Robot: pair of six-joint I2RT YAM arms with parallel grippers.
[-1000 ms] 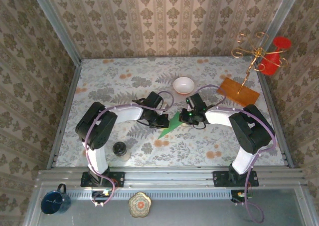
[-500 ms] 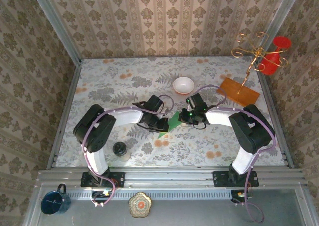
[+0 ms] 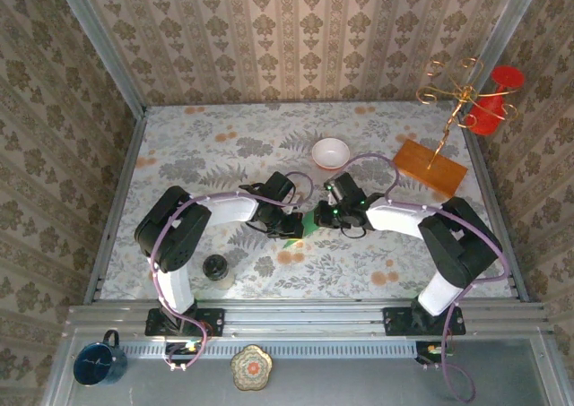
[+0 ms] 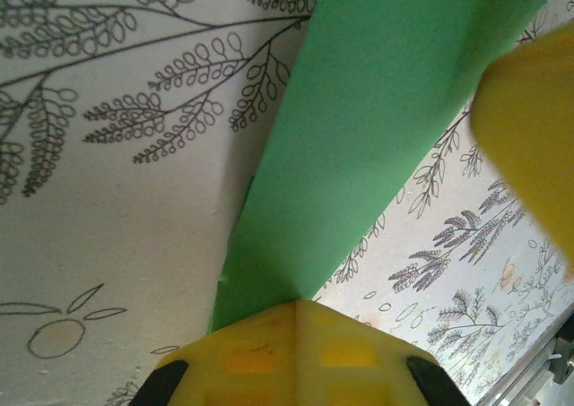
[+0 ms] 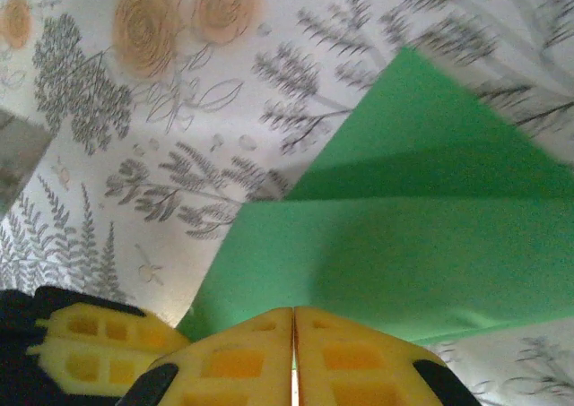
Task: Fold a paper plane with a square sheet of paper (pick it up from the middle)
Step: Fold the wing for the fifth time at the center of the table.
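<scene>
The green paper, folded into a narrow creased shape, lies at the table's middle between my two grippers, which nearly meet. My left gripper is shut on one end of it. In the left wrist view the green paper runs as a strip from the left gripper up to the right, where a yellow fingertip of the right gripper intrudes. My right gripper is slightly open by the other end. The right wrist view has the layered green paper spreading out from the right gripper, with the left gripper's fingertip beside it.
A white bowl sits just behind the grippers. An orange-brown wooden board with a gold wire stand is at the back right, near a red cup. A dark jar stands front left. A blue mug rests on the front rail.
Both grippers have closed in on each other, the right arm shifting left. The paper's long pointed tip still shows toward the front, by the left gripper.
</scene>
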